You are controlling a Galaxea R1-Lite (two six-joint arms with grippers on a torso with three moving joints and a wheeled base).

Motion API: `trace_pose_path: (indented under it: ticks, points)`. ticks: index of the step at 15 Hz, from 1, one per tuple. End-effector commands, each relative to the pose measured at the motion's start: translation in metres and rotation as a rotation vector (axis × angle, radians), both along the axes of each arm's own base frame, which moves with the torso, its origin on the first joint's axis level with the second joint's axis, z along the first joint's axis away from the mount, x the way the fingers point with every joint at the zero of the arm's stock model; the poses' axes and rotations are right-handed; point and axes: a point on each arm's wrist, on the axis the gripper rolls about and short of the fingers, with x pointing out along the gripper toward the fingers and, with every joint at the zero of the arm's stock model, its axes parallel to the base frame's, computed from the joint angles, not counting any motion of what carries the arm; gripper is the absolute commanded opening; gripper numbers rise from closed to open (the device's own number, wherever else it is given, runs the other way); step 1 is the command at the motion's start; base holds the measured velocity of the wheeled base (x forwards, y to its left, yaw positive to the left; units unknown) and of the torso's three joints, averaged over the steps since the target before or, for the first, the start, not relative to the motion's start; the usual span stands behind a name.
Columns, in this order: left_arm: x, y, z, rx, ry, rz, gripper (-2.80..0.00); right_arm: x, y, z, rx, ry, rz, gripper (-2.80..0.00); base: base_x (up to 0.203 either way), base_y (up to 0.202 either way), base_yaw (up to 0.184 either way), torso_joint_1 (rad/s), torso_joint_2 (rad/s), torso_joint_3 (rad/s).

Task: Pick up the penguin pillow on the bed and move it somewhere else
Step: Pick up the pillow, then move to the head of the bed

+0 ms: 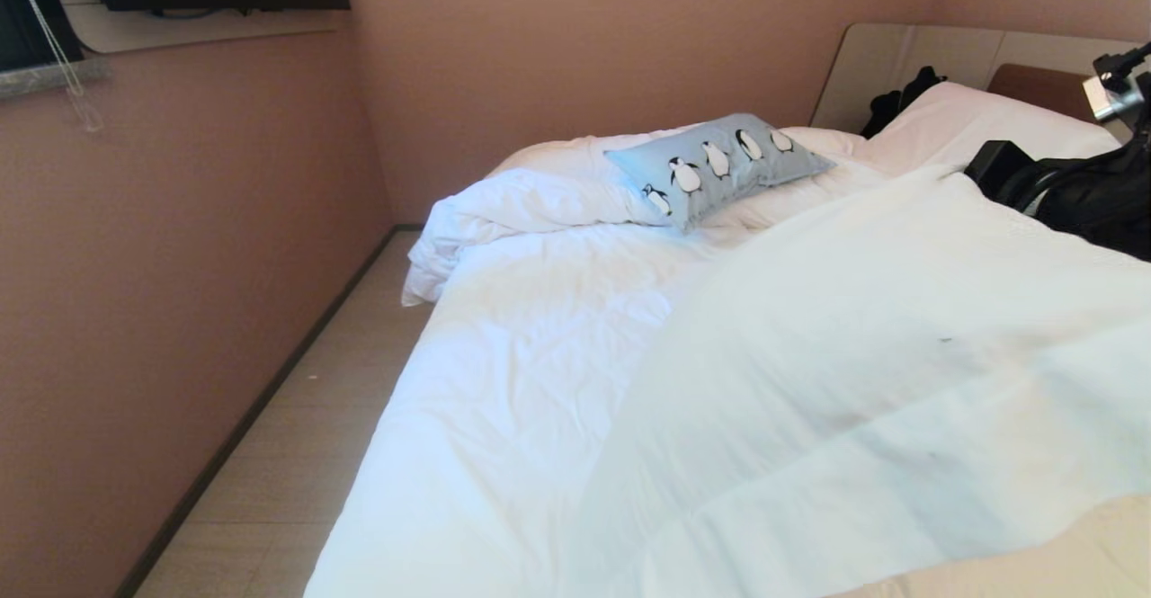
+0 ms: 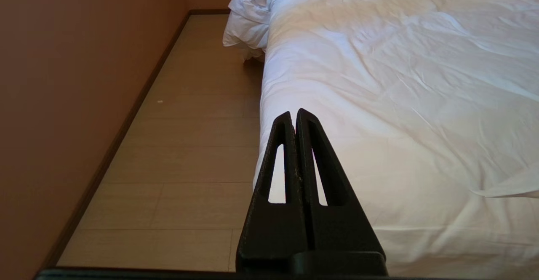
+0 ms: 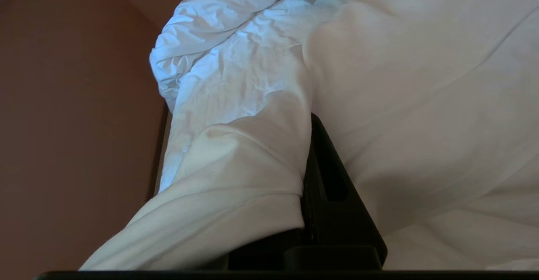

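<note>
Right gripper point(image 3: 313, 179): jaws together, raised above the bed, one dark finger showing; a fold of white duvet point(image 3: 236, 179) drapes over its other side and touches it. Whether cloth is pinched between the jaws, cannot tell.

Left gripper point(image 2: 294, 120): fingers pressed together, empty, hanging off the near corner of the bed point(image 2: 379, 103), over the line where mattress edge meets floor point(image 2: 189, 145). Touches nothing.

Beside that gripper, on the side away from the bed, a narrow strip of pale floor runs between mattress and pinkish wall point(image 1: 180, 265); tight room there. Ahead of both grippers lies a broad stretch of rumpled white duvet.

Penguin pillow point(image 1: 719, 166): well ahead of both grippers, far across the bed near the head end, lying flat on bunched bedding. Long axis diagonal, one end towards the wall-side mattress edge, the other towards the headboard point(image 1: 1034, 85). Penguins in a row along that axis.

The black right arm is over the bed's far right.
</note>
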Motion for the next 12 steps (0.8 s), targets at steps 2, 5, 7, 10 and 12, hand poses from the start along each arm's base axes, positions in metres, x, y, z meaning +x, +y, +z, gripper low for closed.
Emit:
trace_pose_path:
  ticks: [2, 5, 7, 10, 12]
  points:
    - [0.0, 0.0, 0.0, -0.001, 0.0, 0.001, -2.8, -0.0009, -0.0001, 0.0009, 0.004, -0.004, 0.002, -2.8, 0.0, 0.0, 0.0, 0.0, 0.0, 0.0]
    - [0.0, 0.0, 0.0, -0.003, 0.0, 0.001, -2.8, -0.0013, -0.0001, 0.0013, 0.004, -0.006, 0.003, -2.8, 0.0, -0.02, 0.003, 0.002, 0.0, 0.002]
    - [0.0, 0.0, 0.0, -0.003, 0.0, 0.001, -2.8, -0.0013, -0.0001, 0.0013, 0.004, -0.006, 0.002, -2.8, -0.001, -0.149, 0.008, -0.001, 0.0, 0.003]
    - [0.0, 0.0, -0.0002, -0.003, 0.001, 0.001, -2.8, -0.0018, -0.0002, 0.0018, 0.004, -0.007, 0.003, -2.8, 0.0, -0.193, 0.0, 0.002, 0.0, 0.004]
    - [0.0001, 0.0, -0.0005, -0.003, 0.002, 0.001, -2.8, -0.0023, -0.0003, 0.0025, 0.005, -0.01, 0.002, -2.8, 0.0, -0.196, 0.001, 0.008, 0.0, 0.004]
